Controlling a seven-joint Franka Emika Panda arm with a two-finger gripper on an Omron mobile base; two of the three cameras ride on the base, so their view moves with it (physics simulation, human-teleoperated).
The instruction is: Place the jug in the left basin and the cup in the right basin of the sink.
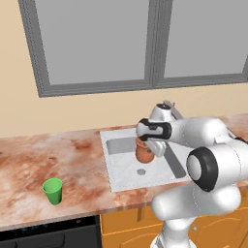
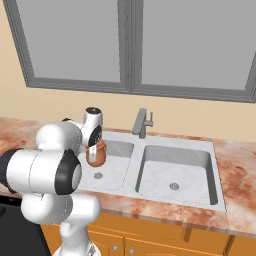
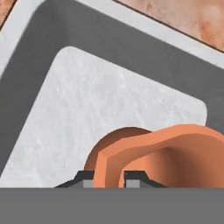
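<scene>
Jaws clamped on the jug point(image 1: 143, 152), pinching its rim wall: in the hand view one fingertip point(image 3: 85, 178) sits outside the rim, the other inside the mouth. Gripper point(image 1: 145, 145) pointing down from the bent white arm, over the sink point(image 1: 107, 169). Jug upright, hanging over the basin point(image 2: 112, 170) on the left side of the faucet point(image 2: 141, 123) in the right base view. Looks lifted off the basin floor, just above and behind the round drain point(image 1: 141, 171); can't confirm the gap from these angles. Hand view: terracotta rim and round belly of the jug point(image 3: 175, 153) close up, pale basin floor point(image 3: 100, 109) below with dark walls around it. Other basin point(image 2: 175, 170) to the right of the faucet, own drain visible. Green cup point(image 1: 53, 190) standing upright on the marbled bench point(image 1: 58, 155), well left of the sink, near the front edge, well apart from the arm. Grey-framed window point(image 2: 130, 45) on the wall behind the sink.
</scene>
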